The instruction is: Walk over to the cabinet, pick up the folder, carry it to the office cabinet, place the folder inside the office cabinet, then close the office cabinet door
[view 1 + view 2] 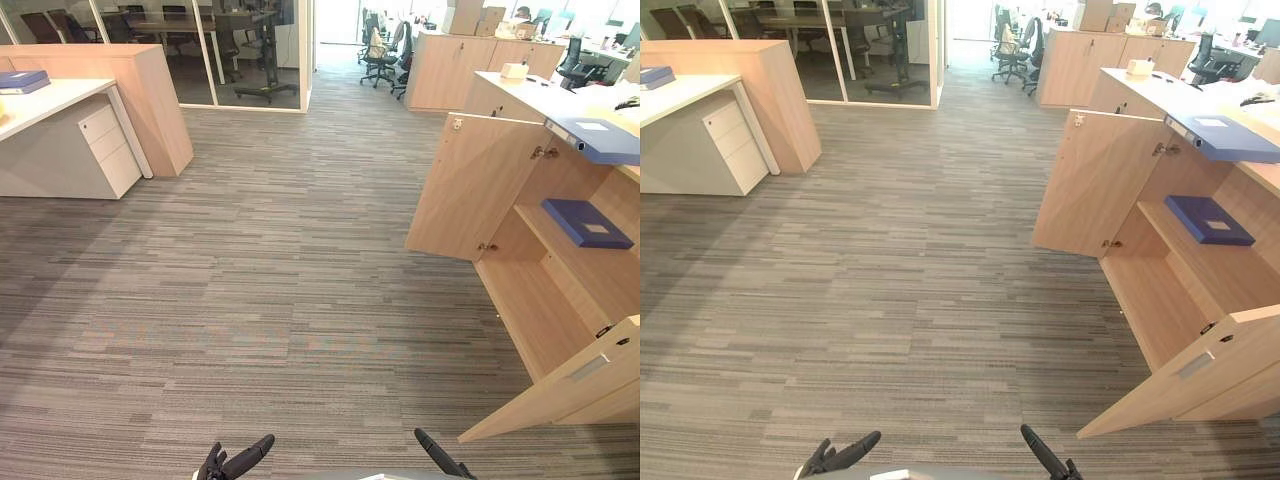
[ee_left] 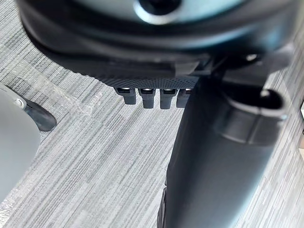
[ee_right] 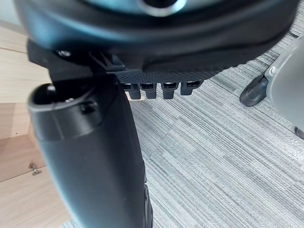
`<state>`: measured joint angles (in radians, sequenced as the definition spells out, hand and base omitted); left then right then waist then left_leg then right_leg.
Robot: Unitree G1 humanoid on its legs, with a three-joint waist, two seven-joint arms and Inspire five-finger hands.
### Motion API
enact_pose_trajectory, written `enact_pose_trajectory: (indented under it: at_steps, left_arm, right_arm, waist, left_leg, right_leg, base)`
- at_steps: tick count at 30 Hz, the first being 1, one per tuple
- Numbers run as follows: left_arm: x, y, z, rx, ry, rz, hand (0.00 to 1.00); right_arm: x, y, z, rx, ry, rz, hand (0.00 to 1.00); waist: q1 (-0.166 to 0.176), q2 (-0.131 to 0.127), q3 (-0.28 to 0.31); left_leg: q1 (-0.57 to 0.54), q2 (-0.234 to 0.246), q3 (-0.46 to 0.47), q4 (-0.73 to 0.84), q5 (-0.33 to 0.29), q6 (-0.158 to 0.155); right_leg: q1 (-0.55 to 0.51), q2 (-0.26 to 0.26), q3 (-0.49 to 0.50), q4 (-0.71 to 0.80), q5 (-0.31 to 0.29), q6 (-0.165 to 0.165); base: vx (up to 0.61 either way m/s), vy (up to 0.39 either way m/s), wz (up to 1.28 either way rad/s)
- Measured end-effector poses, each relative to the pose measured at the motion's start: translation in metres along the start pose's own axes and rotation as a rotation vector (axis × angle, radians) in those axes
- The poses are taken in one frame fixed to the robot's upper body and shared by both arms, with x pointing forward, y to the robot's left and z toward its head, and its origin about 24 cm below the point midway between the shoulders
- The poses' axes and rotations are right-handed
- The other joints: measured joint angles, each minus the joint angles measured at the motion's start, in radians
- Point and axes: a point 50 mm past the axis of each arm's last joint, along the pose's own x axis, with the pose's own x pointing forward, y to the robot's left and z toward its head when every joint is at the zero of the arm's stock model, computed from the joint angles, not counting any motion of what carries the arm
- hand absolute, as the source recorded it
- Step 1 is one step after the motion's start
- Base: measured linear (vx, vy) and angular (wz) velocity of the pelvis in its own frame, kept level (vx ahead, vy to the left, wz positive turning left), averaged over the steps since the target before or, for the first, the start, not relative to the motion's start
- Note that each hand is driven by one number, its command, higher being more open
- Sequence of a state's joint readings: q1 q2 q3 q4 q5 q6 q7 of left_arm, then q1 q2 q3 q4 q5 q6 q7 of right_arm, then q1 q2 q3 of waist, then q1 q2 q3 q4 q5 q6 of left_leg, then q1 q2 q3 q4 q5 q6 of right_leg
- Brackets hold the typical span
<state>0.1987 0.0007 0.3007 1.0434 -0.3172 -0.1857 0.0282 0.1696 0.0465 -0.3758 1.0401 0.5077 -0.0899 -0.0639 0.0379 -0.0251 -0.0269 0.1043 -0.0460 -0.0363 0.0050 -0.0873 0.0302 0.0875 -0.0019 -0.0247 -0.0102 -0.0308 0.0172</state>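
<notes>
Left hand and right hand relaxed, empty. Folder on cabinet shelf; near door open ahead-right, right hand closer.

Bright, even office light right now. Daylight pours in from the windows far right and washes out the cabinet top. A soft shadow dims the near-left carpet. Corners stretch with wide-angle distortion.
</notes>
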Motion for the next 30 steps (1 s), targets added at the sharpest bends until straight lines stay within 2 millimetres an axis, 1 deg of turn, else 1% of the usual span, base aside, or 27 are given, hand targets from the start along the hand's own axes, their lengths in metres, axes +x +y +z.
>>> enact_pose_trajectory:
  at_steps: [13, 15, 30]
  left_arm:
    - [-0.0001, 0.0019, -0.0004, -0.011, 0.002, 0.021, 1.0]
    - [-0.0003, 0.004, -0.0009, -0.035, 0.002, 0.04, 1.0]
    - [-0.0006, 0.006, -0.0021, -0.031, 0.007, 0.087, 1.0]
  right_arm:
    - [0.0006, -0.0064, -0.0025, 0.029, 0.019, -0.027, 1.0]
    - [0.0008, -0.0068, -0.0029, 0.028, 0.023, -0.03, 1.0]
    - [0.0019, -0.0048, -0.0021, -0.01, 0.028, -0.033, 1.0]
  waist:
    - [-0.001, 0.0, 0.0]
    - [-0.001, 0.0, -0.001]
    - [-0.013, 0.0, 0.0]
  left_leg:
    - [0.002, -0.003, -0.01, 0.0, 0.002, 0.003]
    - [0.004, -0.004, -0.012, -0.001, 0.003, 0.004]
    - [0.005, -0.005, -0.011, -0.005, 0.005, 0.007]
  right_leg:
    - [-0.001, -0.001, -0.004, 0.005, -0.005, 0.0]
    - [-0.003, -0.001, -0.005, 0.005, -0.006, 0.001]
    - [-0.004, -0.002, -0.006, 0.003, -0.005, 0.001]
  base:
    - [0.0, 0.0, 0.0]
    - [0.0, 0.0, 0.0]
    - [0.0, -0.001, 0.0]
